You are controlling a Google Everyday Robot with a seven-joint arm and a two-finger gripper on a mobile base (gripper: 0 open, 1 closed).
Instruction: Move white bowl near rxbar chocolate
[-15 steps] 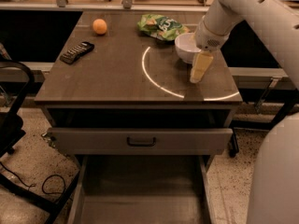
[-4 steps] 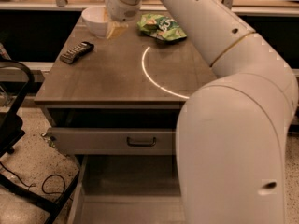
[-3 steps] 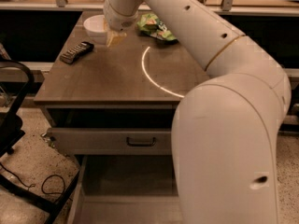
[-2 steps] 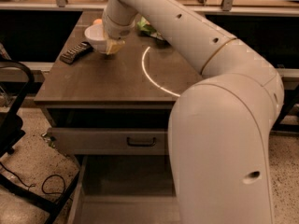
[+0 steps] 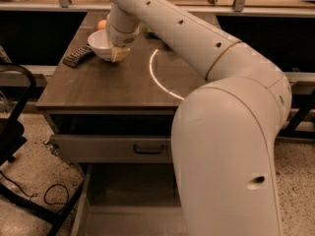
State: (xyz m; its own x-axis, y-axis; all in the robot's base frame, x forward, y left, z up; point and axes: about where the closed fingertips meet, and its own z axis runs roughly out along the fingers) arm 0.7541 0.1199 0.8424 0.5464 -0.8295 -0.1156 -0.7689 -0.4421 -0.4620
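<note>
The white bowl (image 5: pixel 100 44) is at the table's back left, right beside the rxbar chocolate (image 5: pixel 77 58), a dark flat bar lying just to its left. My gripper (image 5: pixel 118 53) reaches down from above and is opening at the bowl's right rim, with a pale finger (image 5: pixel 120 54) showing against it. I cannot tell whether the bowl rests on the table or hangs just above it.
An orange fruit (image 5: pixel 102 24) lies behind the bowl. My arm hides most of the green bag. The brown table (image 5: pixel 118 87) has a bright light ring (image 5: pixel 156 75) and a drawer handle (image 5: pixel 149 150) below. A black chair (image 5: pixel 14 132) stands at the left.
My gripper has carried the white bowl from the table's back right, past the green bag, to the left and down beside the dark bar.
</note>
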